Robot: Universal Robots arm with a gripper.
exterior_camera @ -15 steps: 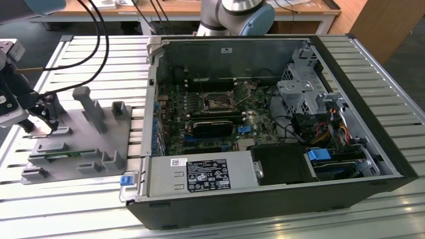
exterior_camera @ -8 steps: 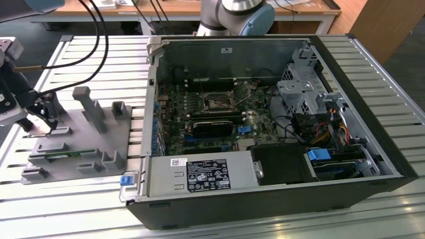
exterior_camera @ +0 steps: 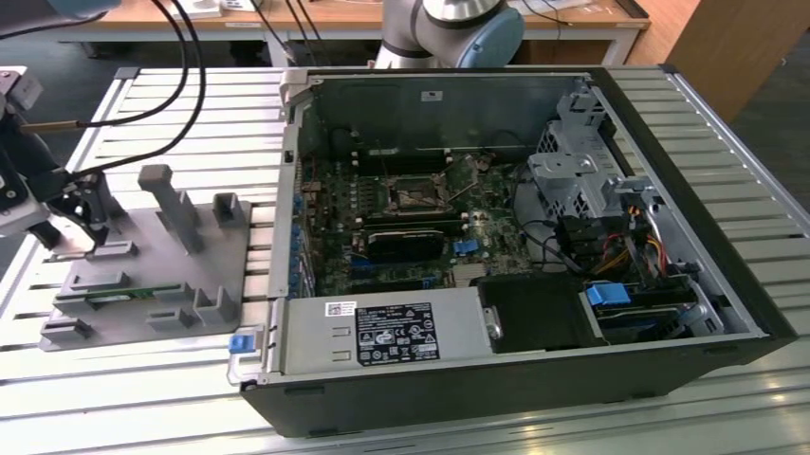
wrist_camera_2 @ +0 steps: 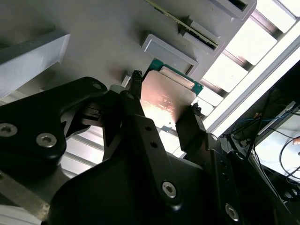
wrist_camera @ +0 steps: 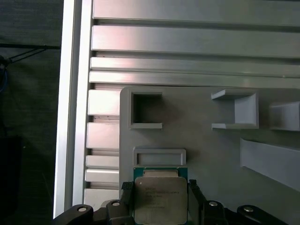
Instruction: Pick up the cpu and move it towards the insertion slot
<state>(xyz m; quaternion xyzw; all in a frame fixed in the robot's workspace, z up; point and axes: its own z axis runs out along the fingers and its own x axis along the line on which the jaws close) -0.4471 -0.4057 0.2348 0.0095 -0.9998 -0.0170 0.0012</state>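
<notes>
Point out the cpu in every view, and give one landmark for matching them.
Exterior view: hidden by the end effector, at the exterior view's left.
Second wrist view: the cpu sits clamped in the end effector, silver top showing.
First wrist view: the cpu is clamped next to an empty rectangular pocket.
Shared landmark: the grey fixture plate under it.

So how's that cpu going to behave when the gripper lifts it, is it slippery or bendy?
Probably stiff: the cpu looks like a flat plate with a metal top. Possibly slippery, since the gripper meets it just at two thin opposite edges and the top is shiny. Likely light, being so thin, though it could tilt in that narrow hold.
</notes>
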